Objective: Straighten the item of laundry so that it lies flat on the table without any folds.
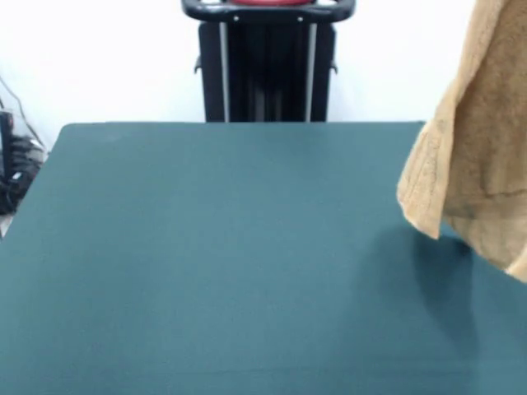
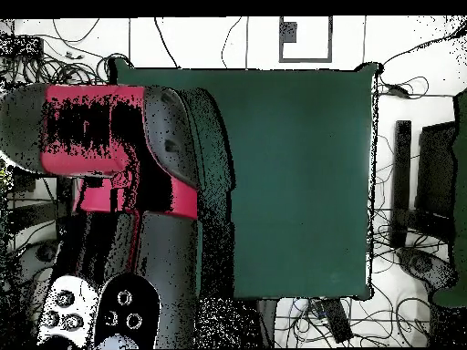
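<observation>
Grip closed on the towel [image 1: 478, 148], which hung folded above the desk [image 1: 230, 263] near its edge, seemingly mid-lift, so lowering and spreading it flat probably came next.

The towel [image 1: 482, 156] is orange-tan terry with a woven border band. The tabletop [image 1: 214, 263] is plain dark green. The arm [image 2: 109, 137] is red and black.

Front and overhead, shared table [image 1: 214, 263]
</observation>
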`<action>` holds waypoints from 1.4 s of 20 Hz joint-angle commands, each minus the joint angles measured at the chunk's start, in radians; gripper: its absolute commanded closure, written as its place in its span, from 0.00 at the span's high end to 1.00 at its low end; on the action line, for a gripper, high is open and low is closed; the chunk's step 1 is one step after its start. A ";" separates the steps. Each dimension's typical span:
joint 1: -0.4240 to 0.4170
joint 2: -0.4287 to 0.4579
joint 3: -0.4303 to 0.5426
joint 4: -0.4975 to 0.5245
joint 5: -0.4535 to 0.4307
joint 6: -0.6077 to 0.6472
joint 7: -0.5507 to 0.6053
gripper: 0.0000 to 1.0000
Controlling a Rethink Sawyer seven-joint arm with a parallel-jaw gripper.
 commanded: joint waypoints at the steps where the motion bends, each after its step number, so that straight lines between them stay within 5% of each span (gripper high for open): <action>1: 0.003 -0.038 -0.013 0.179 0.041 0.075 0.233 0.00; 7: 0.017 -0.169 -0.051 0.286 0.027 0.102 0.149 0.00; 20: 0.118 -0.350 -0.101 0.216 0.045 0.396 0.244 0.00; 28: 0.170 -0.447 -0.155 0.330 0.011 0.373 0.198 0.00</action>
